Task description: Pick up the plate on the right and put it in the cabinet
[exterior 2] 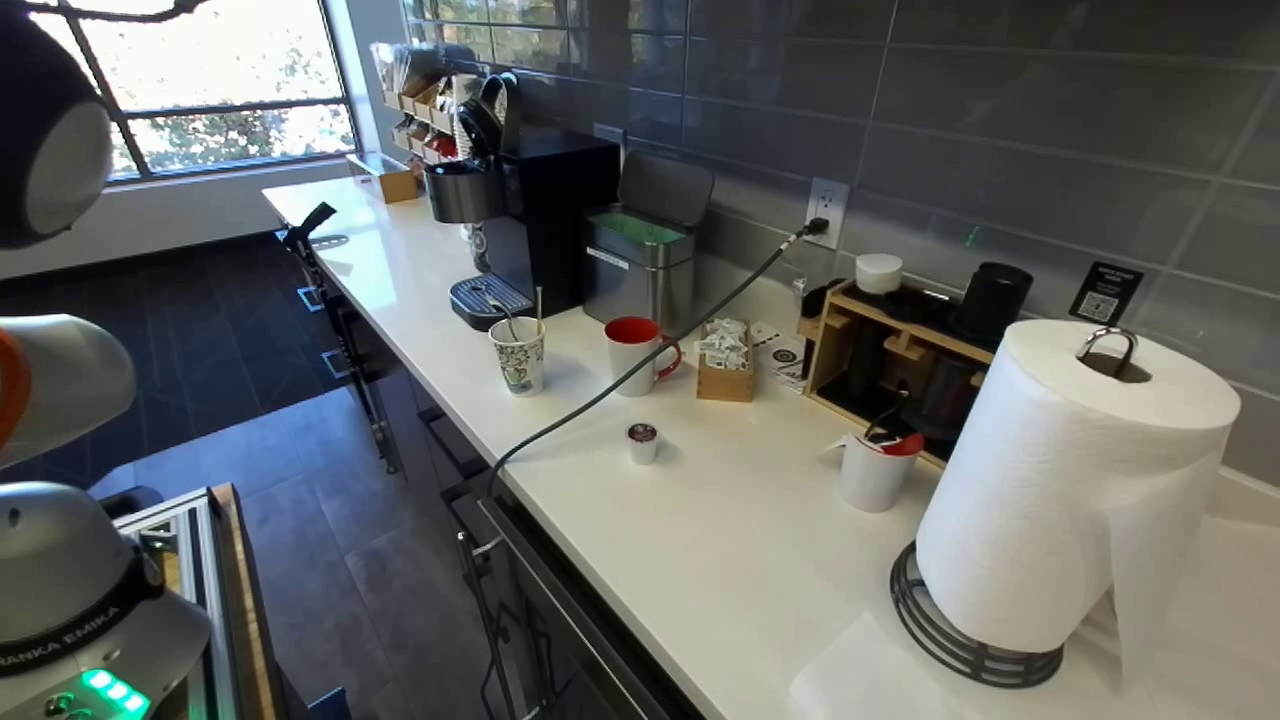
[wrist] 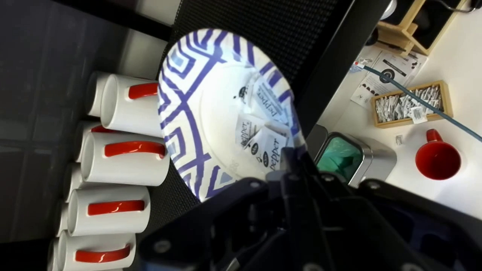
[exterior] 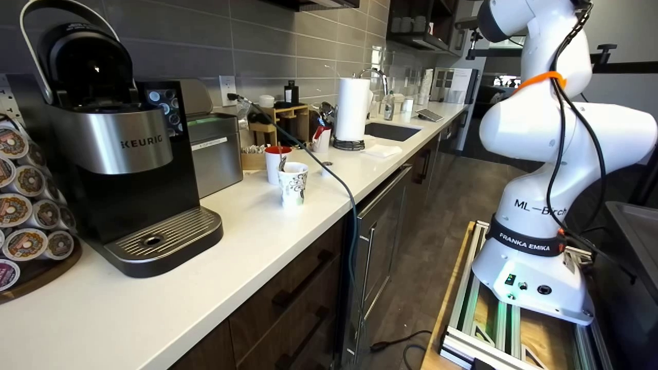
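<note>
The plate (wrist: 214,105), white paper with a purple geometric rim, is in the wrist view with several pepper packets (wrist: 269,146) on it. My gripper (wrist: 295,156) is shut on the plate's edge. The plate is tilted, over the cabinet's dark mesh shelf (wrist: 260,19) and beside the mugs. I cannot tell whether it touches the shelf. The shelf's black front edge (wrist: 339,64) runs just past the plate. The plate and gripper are out of view in both exterior views; only parts of the arm (exterior: 555,118) show there.
Several white mugs (wrist: 124,158) with red handles line the shelf beside the plate. Below are an open metal bin (wrist: 372,158), a red-lined mug (wrist: 438,160) and a packet box (wrist: 410,103). A cable (exterior 2: 640,370) crosses the counter near a coffee machine (exterior: 118,139).
</note>
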`<act>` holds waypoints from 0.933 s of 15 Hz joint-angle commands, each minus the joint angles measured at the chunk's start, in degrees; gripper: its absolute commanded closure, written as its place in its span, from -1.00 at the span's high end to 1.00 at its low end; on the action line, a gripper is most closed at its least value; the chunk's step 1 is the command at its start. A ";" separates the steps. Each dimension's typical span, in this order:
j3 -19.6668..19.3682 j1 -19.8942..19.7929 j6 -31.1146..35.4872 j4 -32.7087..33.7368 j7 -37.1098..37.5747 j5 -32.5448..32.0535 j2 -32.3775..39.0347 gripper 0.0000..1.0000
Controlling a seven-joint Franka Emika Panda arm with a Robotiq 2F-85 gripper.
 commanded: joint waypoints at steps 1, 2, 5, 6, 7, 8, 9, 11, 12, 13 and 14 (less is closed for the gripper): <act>-6.50 5.78 -2.35 8.15 -0.44 5.14 -6.22 -0.99; -8.47 7.57 -3.02 10.09 -0.53 7.28 -7.36 -0.99; -14.54 11.10 -2.73 14.06 -0.32 12.51 -10.14 -0.99; -16.83 12.17 -2.41 15.66 -0.09 14.21 -11.12 -0.99; -19.01 12.90 -2.04 16.93 0.04 15.80 -12.05 -0.99; -21.45 13.69 -1.76 18.44 0.28 17.57 -13.04 -0.99; -21.59 16.10 -3.18 19.82 1.82 14.72 -11.46 -0.99; -24.94 18.05 -2.71 22.49 3.90 14.70 -11.78 -0.99; -26.32 19.12 -2.49 23.71 5.10 14.56 -11.58 -0.99; -27.76 20.31 -2.63 25.15 6.20 14.51 -11.45 -0.99; -28.98 21.35 -2.78 26.28 7.08 14.49 -11.31 -0.99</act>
